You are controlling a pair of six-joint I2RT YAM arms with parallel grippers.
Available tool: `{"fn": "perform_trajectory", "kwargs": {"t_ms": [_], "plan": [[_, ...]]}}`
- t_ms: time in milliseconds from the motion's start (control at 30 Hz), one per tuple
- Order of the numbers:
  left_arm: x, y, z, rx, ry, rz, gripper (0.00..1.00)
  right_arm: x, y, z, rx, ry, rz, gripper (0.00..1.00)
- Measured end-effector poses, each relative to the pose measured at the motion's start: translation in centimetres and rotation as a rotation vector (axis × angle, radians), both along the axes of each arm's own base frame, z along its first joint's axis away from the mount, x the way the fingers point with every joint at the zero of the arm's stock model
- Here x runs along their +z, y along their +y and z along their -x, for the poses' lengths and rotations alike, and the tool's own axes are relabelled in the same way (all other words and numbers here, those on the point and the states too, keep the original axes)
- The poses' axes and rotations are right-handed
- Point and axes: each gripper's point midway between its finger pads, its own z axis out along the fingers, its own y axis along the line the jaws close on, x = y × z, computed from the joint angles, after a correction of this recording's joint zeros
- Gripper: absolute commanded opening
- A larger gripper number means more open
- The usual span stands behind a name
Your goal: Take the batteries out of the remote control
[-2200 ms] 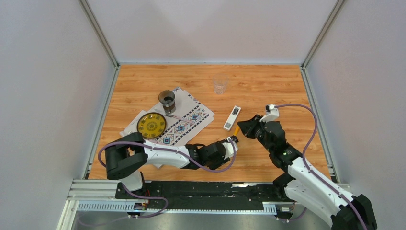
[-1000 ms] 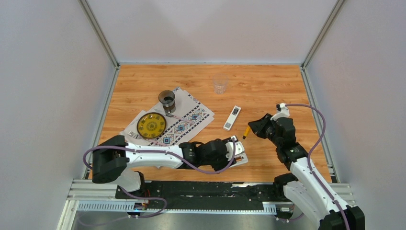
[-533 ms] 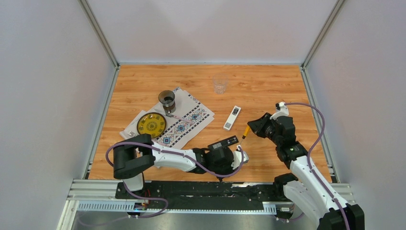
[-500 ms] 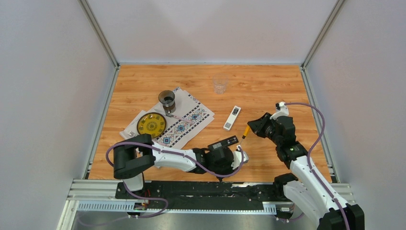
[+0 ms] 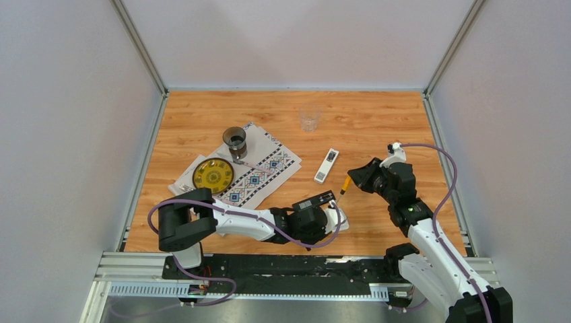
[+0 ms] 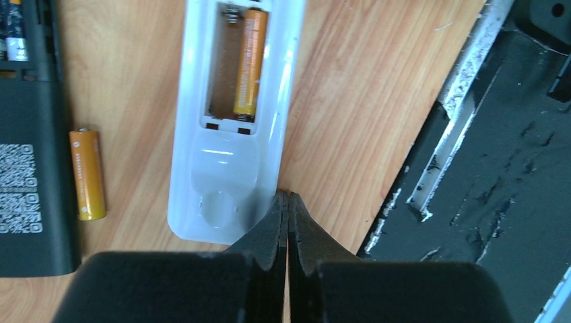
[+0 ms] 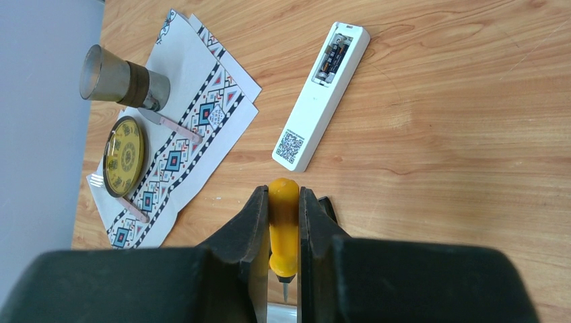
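My left gripper [image 6: 288, 207] is pressed together, empty, at the near end of the white remote [image 6: 202, 168]. One battery [image 6: 249, 64] sits in its open bay; a second battery [image 6: 87, 176] lies beside it on the table [image 6: 350, 101]. My right gripper [image 7: 283, 196] clamps the screwdriver [image 7: 283, 235].

Inner battery [image 6: 246, 64] in the remote [image 6: 222, 175], loose battery [image 6: 87, 175] on the table [image 6: 350, 101] beside it

You're in a robot lab test cell.
Plain pale walls [image 5: 60, 134] and aluminium frame posts [image 5: 139, 46] box in your wood-grain tabletop [image 5: 377, 118], with a slotted metal rail [image 5: 128, 270] along its near edge.
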Motion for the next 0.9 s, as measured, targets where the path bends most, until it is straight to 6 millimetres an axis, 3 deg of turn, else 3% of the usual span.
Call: {"fn": "perform_trajectory", "kwargs": {"t_ms": [200,367,733,900], "plan": [[0.0,2.4,-3.4,0.093,-0.015,0.004,0.0,0.0,0.1,0.1,0.006,0.001,-0.002,0.0],[0.0,3.0,-5.1,0.119,-0.032,0.001,0.0,0.0,0.1,0.1,0.007,0.001,-0.002,0.0],[0.1,-0.5,-6.2,0.087,-0.028,0.01,0.0,0.0,0.3,0.2,0.016,0.002,-0.006,0.0],[0.1,-0.9,-6.1,0.079,-0.02,0.016,0.0,0.0,0.3,0.2,0.017,0.002,-0.007,0.0]]}}
